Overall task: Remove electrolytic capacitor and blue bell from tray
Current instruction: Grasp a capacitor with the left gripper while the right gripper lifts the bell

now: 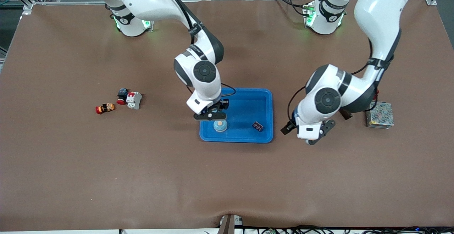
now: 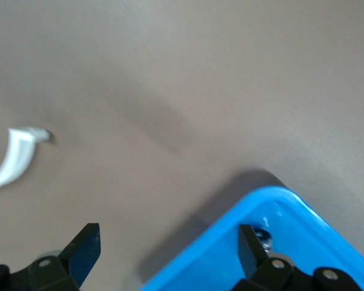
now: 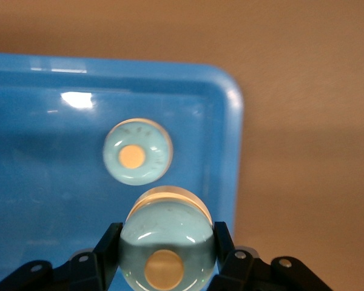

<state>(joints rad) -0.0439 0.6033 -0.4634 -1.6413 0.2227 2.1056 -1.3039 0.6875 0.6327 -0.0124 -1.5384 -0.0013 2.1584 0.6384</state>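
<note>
Right gripper (image 1: 211, 115) first: it's moving above the tray, jaws clenched on the pale blue-green domed bell (image 3: 167, 242) with the tan button at its centre. The black fingers pinch the dome's curved flanks. From the front camera a second bell (image 1: 220, 125) sits at the tray's corner nearest the camera, toward the right arm's end.

Just past the held dome, the right wrist view shows a matching pale disc on the glossy floor. That is the second bell.

Around it lies the shallow bright-blue plastic tray (image 1: 248, 102), with its raised rim (image 3: 230, 103) close by the bell. A small dark component (image 1: 258, 126) lies in the tray toward the left arm's end. Whether that's the capacitor, I can't say.

The left gripper (image 1: 308, 137) moves with jaws spread wide over the brown bench (image 1: 227, 177), just beside the tray corner (image 2: 279, 203).

Where this could go wrong, to my eye:
- **Slip:** the dome is smooth and round, so a pinch on curved sides may squirt it out on the move.
- **Rim:** it's right below, and a low or sideways exit could clip it, drag the tray or knock the bell free.
- **Crowding:** if the left arm reaches in for the dark component too early, the two arms would crowd each other over a small tray.
</note>
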